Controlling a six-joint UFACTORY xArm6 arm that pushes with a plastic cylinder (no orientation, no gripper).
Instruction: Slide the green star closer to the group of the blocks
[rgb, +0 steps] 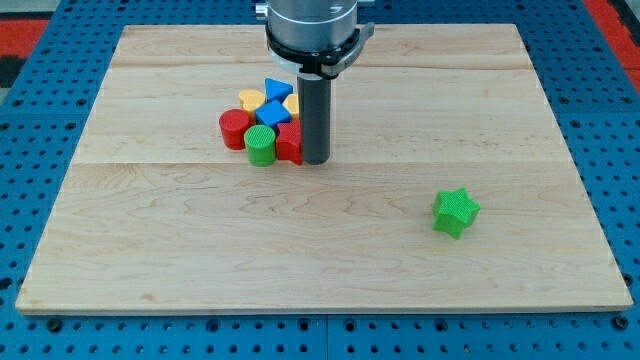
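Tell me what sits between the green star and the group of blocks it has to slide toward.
No block lies on the bare wood between the green star and the group. Only my tip stands there, at the group's right edge beside the red block, on the side facing the star.

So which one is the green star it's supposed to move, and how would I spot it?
Start at the wooden board and look toward the view's lower right. There the green star sits alone, far from the cluster of blocks near the board's middle, where my tip is. The green cylinder shares its colour but is round and packed among the others; the star has points.
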